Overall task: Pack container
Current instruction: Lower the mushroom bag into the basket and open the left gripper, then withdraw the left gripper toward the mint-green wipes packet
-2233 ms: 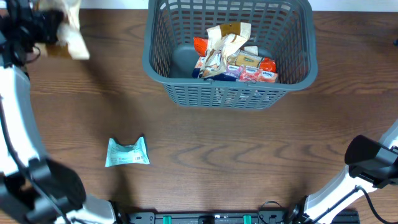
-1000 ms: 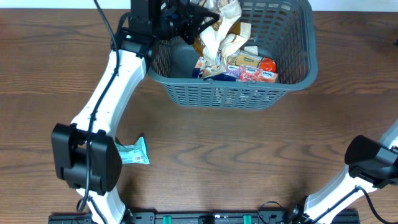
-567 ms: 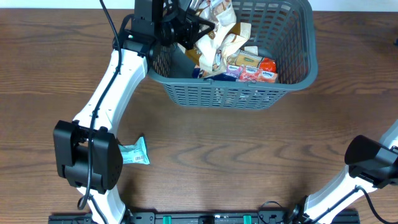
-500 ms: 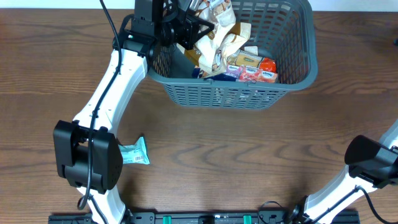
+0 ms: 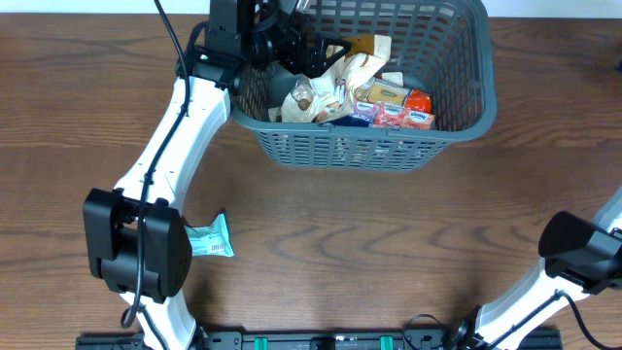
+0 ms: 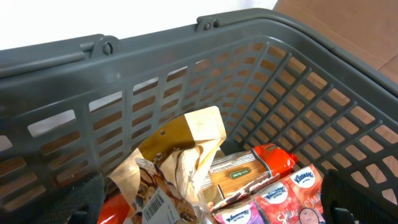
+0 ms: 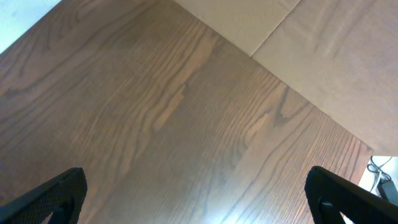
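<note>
The worktop (image 5: 389,233) is dark brown wood grain. A white strip (image 5: 146,6) runs along its far edge, behind the container. The right wrist view shows a pale tan surface (image 7: 323,50) past one edge of the wood, with a bit of cable (image 7: 385,177) in the corner.

There is one container (image 5: 360,148), a grey-blue slotted basket. It stands on the worktop at the far side, about midway across, with its back rim close to the white strip.

Packs lie heaped inside it against its near wall:
- one tan paper bag with a brown top (image 6: 186,140);
- one crumpled clear-and-tan pack (image 5: 309,97) at the left of the heap;
- one flat tan pack with a green label (image 6: 239,171);
- one red-orange pack (image 6: 273,158);
- two small pink-and-white packs (image 6: 292,193).

The heap overlaps, so the full count cannot be told.

One teal pack (image 5: 209,238) lies outside the container, well to its near left on the bare wood. It is partly behind the left arm's (image 5: 180,117) base.

Of the two arms, the left one reaches over the container's left rim. The left gripper (image 6: 214,202) hangs above the heap with its fingers (image 6: 81,199) spread wide and nothing between them.

The right arm (image 5: 583,258) sits far to the near right of the container. The right gripper (image 7: 199,193) is also spread wide and empty, over bare wood.
</note>
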{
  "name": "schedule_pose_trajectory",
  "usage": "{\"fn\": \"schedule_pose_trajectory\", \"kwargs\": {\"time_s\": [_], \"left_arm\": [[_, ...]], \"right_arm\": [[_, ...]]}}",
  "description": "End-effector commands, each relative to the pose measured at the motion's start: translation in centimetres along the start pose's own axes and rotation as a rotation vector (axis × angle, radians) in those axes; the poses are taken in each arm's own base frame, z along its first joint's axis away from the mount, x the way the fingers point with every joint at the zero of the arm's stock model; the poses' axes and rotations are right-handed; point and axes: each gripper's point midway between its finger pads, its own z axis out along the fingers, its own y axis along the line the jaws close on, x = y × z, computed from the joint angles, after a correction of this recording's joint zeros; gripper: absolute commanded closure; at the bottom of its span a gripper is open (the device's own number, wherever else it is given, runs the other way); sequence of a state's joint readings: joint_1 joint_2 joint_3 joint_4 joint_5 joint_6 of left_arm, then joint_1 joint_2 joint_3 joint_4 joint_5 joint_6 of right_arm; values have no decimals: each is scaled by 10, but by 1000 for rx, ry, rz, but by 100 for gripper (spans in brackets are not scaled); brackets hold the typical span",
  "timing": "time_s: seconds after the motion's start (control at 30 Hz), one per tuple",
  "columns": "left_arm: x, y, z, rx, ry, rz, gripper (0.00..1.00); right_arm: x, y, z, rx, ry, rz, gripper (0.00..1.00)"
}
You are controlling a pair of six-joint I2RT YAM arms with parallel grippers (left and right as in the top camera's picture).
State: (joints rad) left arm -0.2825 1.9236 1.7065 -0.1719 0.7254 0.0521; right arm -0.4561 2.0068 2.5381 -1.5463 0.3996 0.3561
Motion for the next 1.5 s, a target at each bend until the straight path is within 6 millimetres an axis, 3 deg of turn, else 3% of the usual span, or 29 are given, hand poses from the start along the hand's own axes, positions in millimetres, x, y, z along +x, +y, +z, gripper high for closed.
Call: {"fn": "schedule_pose_trajectory", "kwargs": {"time_s": [0.0,0.13,0.27,0.37,0.5,0.6,0.8,0.87,1.0,1.17,1.37,1.47], "left_arm": [[-39,-14,-22,-9,-79,67,1],[-84,-30,-58,-80,-170,189,1],[-127,-40,-117,-289,-250,311,1],[-130,-44,-169,-474,-226,326,1],[-89,-43,-237,-716,-46,292,1],[-51,-56,-274,-778,88,249,1],[10,-121,-291,-522,234,169,1],[23,-127,-298,-516,265,132,1],[58,-101,-321,-731,376,-90,1],[107,-73,-331,-917,574,-246,1],[166,-40,-296,-970,752,-380,1],[202,-19,-276,-1062,789,-551,1]], "right_arm": [[1,-1,5,14,7,10,1],[1,-1,5,14,7,10,1],[1,-1,5,14,7,10,1],[1,-1,5,15,7,10,1],[1,-1,5,14,7,10,1],[1,-1,5,14,7,10,1],[1,-1,5,14,7,10,1],[1,-1,5,14,7,10,1],[1,-1,5,15,7,10,1],[1,-1,5,14,7,10,1],[1,-1,5,15,7,10,1],[1,-1,5,15,7,10,1]]}}
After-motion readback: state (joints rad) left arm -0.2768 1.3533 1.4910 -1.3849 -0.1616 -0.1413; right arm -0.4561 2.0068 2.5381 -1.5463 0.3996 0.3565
